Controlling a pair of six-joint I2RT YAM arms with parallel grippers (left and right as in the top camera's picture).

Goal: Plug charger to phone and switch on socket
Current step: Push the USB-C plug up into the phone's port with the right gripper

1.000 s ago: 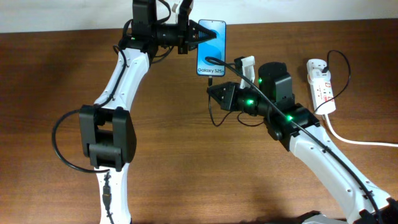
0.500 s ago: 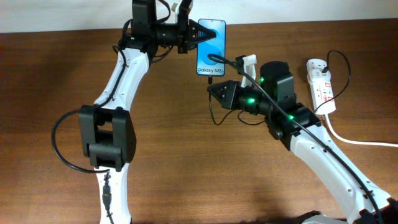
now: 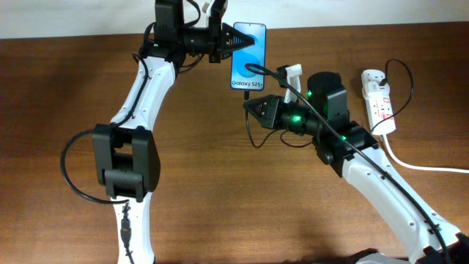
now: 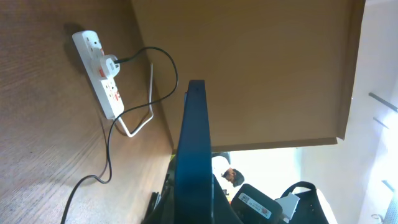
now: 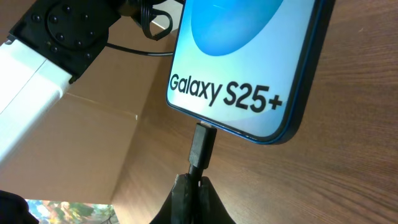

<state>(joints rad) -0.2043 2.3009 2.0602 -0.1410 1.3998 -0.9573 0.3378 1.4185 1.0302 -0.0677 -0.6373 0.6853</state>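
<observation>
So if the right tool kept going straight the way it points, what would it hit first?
The phone, at its bottom edge. The right tool pinches the charger plug, whose tip sits against that edge; whether it is seated I cannot tell.

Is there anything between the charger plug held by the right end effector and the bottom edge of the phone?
Nothing visible does. The right end effector pinches the charger plug, and the plug's tip meets the bottom edge of the phone directly. No object shows between them.
</observation>
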